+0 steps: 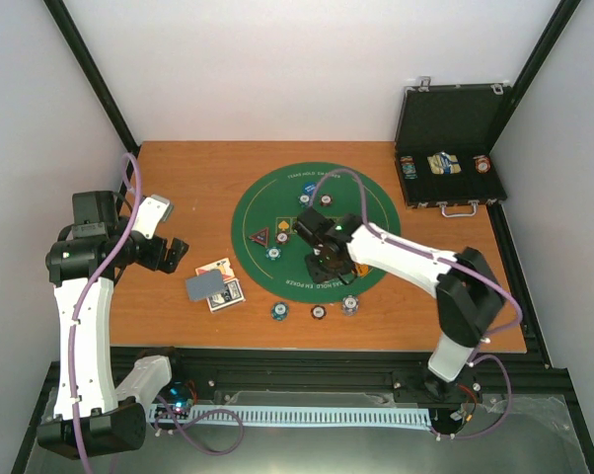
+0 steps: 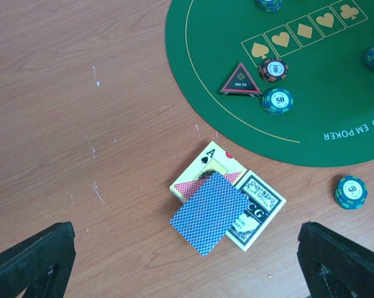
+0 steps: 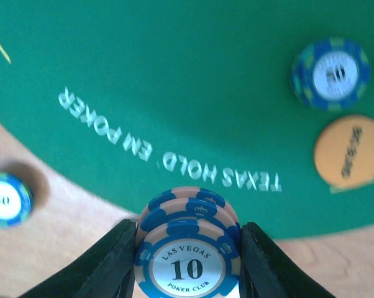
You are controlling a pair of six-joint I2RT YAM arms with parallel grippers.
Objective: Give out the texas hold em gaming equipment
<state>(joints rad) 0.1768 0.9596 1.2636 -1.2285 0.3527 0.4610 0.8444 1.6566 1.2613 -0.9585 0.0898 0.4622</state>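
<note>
My right gripper (image 3: 187,264) is shut on a small stack of blue-and-peach "10" poker chips (image 3: 188,239), held over the near edge of the green felt mat (image 3: 174,74). In the top view it (image 1: 327,267) hangs above the mat's front part (image 1: 258,212). A blue-backed playing card (image 2: 210,212) lies on two card boxes (image 2: 261,208) on the wood, just left of the mat. Above them my left gripper (image 2: 187,267) is open and holds nothing. A black-and-red triangle marker (image 2: 240,81) and two chips (image 2: 277,100) sit on the mat.
A blue "50" chip (image 3: 331,73) and an orange disc (image 3: 350,151) lie on the mat ahead of the right gripper. Three chips (image 1: 319,312) sit on the wood in front of the mat. The open black case (image 1: 450,148) stands at the back right.
</note>
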